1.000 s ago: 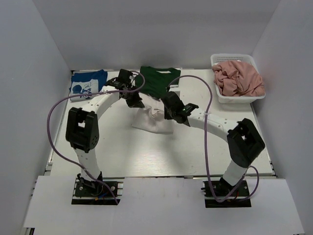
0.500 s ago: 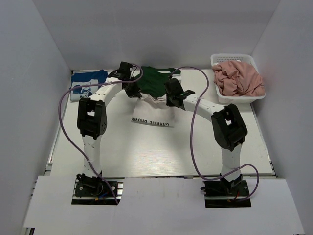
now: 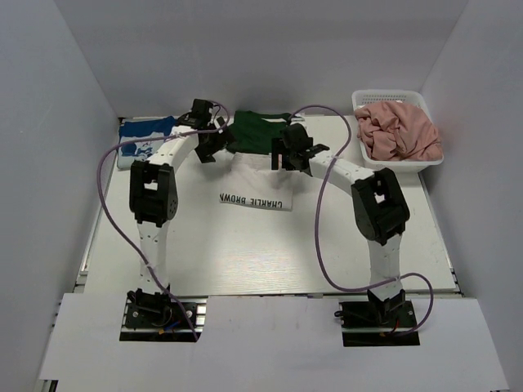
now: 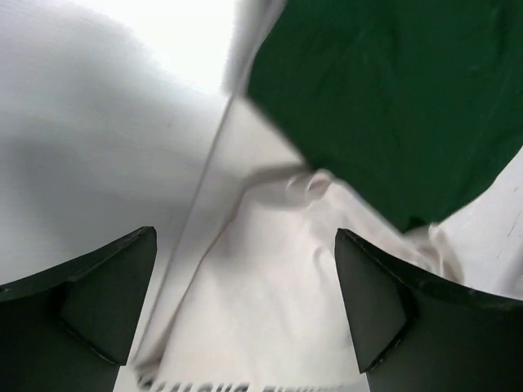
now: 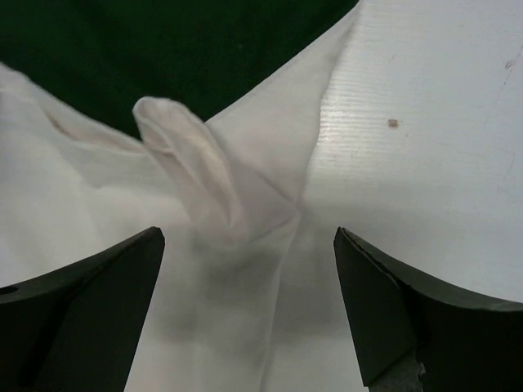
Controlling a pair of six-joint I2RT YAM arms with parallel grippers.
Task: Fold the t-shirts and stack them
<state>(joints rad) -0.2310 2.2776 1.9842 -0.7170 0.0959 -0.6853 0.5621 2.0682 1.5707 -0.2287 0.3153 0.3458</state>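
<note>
A white t-shirt (image 3: pixel 255 189) lies folded mid-table, its black lettering along the near edge. Its far edge overlaps a dark green t-shirt (image 3: pixel 260 131) spread behind it. My left gripper (image 3: pixel 214 144) hovers open over the white shirt's far left corner. In the left wrist view the left gripper (image 4: pixel 245 306) has white cloth (image 4: pixel 270 278) below its spread fingers and the green shirt (image 4: pixel 384 98) beyond. My right gripper (image 3: pixel 283 155) is open over the far right corner. The right wrist view shows the right gripper (image 5: pixel 249 314) above a small raised fold of the white shirt (image 5: pixel 196 175).
A folded blue t-shirt (image 3: pixel 145 135) lies at the back left. A white basket (image 3: pixel 368 102) at the back right holds a heap of pink garments (image 3: pixel 400 131). Purple cables loop from both arms. White walls close in the table on three sides.
Both arms carried the white shirt's edge toward the back, over to the green shirt, then let go. Both grippers went from shut to open, and the lettering now shows.
</note>
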